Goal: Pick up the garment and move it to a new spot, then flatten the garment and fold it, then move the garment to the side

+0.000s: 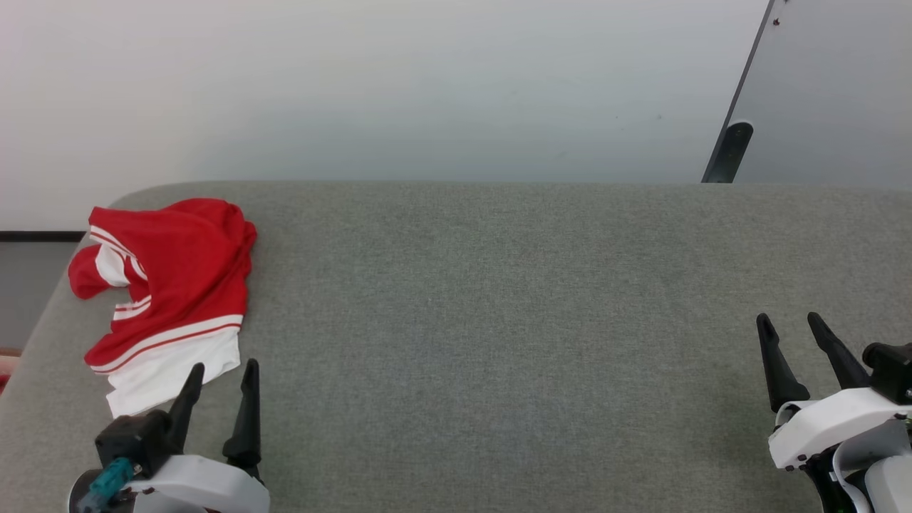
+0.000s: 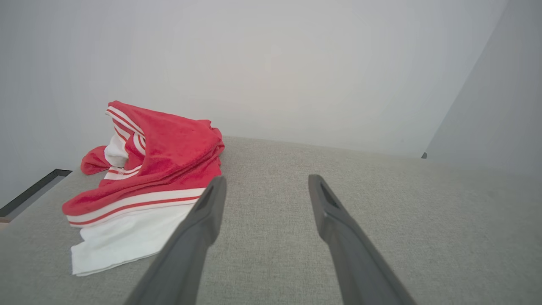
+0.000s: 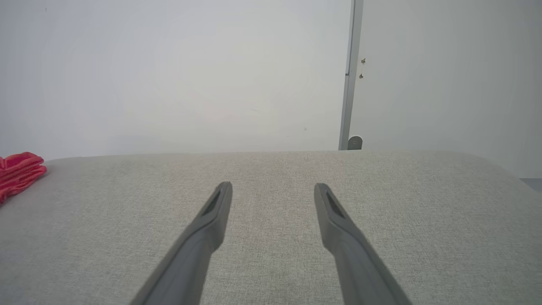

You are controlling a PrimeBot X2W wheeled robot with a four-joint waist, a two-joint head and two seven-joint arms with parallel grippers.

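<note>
Inspection finds the garment lying in a crumpled heap at the far-left corner of the bench, close to the left edge, where 1 red fold lies just inside the side. Red cloth is bunched on top, striped trim runs across it, and a white panel spreads toward the near edge. No number is visible on it as it lies. The left gripper sits at the near-left of the bench with its 2 fingers spread wide and nothing between them, pointing toward the heap. In the head view its left fingertip overlaps the white panel, and the left wrist view shows that finger just beside the striped band; contact cannot be confirmed. The right gripper rests at the near-right, well apart from the garment, likewise released and empty, aimed at bare upholstery with a pale wall beyond. Assessment: the pick-up has not begun, and no part of the task is done. The left arm is placed for the first grasp because the garment lies on its side. The right arm appears parked out of the way, available for the flattening. The broad middle of the bench is the likely new spot. Risk noted: a pinch on 1 loose layer may drag the heap rather than lift it, and the fold at the edge may snag.
</note>
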